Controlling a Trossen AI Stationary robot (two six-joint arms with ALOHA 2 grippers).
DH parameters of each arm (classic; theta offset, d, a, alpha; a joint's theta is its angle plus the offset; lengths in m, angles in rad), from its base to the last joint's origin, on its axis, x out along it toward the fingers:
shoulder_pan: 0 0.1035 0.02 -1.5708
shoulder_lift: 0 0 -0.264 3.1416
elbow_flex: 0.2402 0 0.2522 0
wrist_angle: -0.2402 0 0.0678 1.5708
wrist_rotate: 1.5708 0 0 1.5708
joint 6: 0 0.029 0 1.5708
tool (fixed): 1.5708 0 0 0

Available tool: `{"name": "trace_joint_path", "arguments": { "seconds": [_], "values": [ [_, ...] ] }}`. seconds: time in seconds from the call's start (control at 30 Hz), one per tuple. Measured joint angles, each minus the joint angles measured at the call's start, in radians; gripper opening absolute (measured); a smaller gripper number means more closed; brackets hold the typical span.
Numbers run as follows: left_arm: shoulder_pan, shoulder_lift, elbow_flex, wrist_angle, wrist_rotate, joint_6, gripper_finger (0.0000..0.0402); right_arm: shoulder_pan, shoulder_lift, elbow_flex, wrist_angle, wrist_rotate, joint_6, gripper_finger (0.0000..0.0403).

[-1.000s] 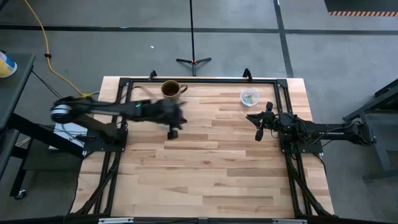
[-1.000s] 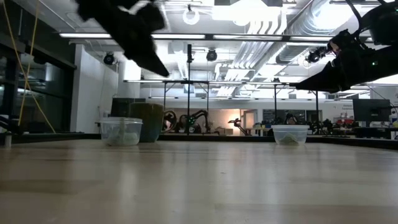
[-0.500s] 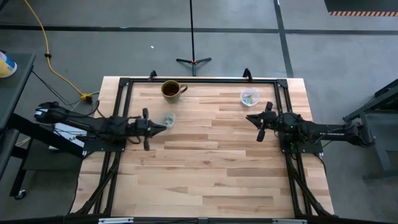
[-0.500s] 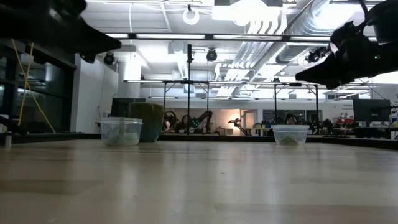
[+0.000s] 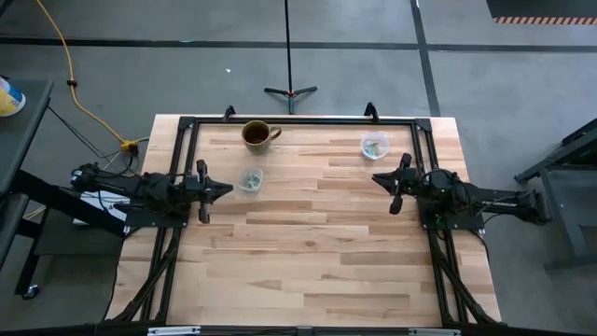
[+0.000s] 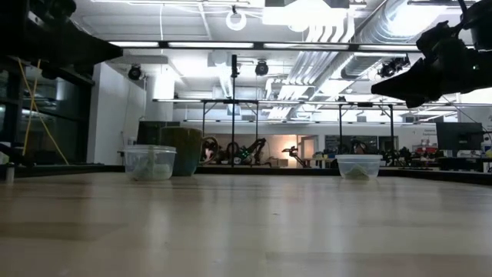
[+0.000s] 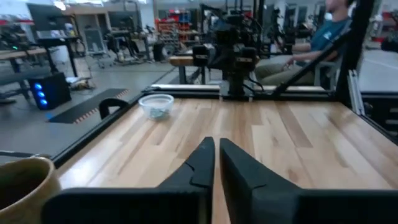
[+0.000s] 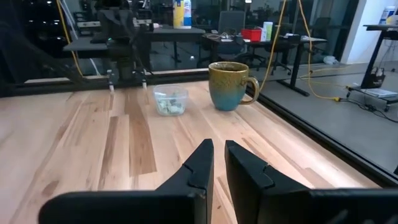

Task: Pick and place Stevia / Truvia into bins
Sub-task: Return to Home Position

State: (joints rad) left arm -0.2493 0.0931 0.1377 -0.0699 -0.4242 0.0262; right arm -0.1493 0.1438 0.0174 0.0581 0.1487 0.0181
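Two clear plastic cups stand upright on the table, one left of centre [image 5: 250, 179] and one at the far right [image 5: 375, 146]. Each holds pale green and white packets, seen in the right wrist view [image 8: 169, 105] and the left wrist view [image 7: 157, 112]. I see no loose packets on the wood. My left gripper [image 5: 227, 188] is slightly open and empty, raised just left of the left cup. My right gripper [image 5: 377, 177] is shut and empty, raised just near of the right cup. Both also show in their wrist views [image 7: 217, 149] [image 8: 219, 149].
A brown mug [image 5: 258, 134] with a handle stands near the far edge, just beyond the left cup. A black frame rail [image 5: 298, 120] runs around the table's sides. Bare wood [image 5: 308, 252] stretches across the middle and near half. A seated person [image 7: 329, 37] is beyond the table.
My left gripper has swung fast from over the left cup and mug back toward the table's left edge, uncovering the cup, which stands unmoved. My right gripper has risen slightly.
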Motion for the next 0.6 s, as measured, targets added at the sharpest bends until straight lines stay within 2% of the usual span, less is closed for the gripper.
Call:
{"name": "trace_joint_path", "arguments": {
  "seconds": [0.13, 0.3, 0.43, 0.5, 0.6],
  "values": [
    [0.0, -0.093, -0.062, -0.006, -0.008, 0.015, 0.0064, 0.0, -0.046, 0.0, -0.007, -0.037, 0.0, 0.0032],
    [0.0, -0.077, -0.085, 0.007, -0.008, 0.002, 0.0023, 0.0, -0.114, 0.0, -0.017, -0.106, -0.012, 0.0032],
    [0.0, -0.086, -0.086, 0.019, 0.01, -0.001, 0.0022, 0.0, -0.143, 0.0, -0.04, -0.094, 0.0, 0.0032],
    [0.0, -0.087, -0.086, 0.02, 0.01, -0.018, 0.0032, 0.0, -0.134, 0.0, -0.04, -0.092, 0.0, 0.0032],
    [0.0, -0.086, -0.086, 0.01, 0.011, -0.032, 0.0076, 0.0, -0.129, 0.001, -0.046, -0.092, 0.0, 0.0032]
  ]
}}
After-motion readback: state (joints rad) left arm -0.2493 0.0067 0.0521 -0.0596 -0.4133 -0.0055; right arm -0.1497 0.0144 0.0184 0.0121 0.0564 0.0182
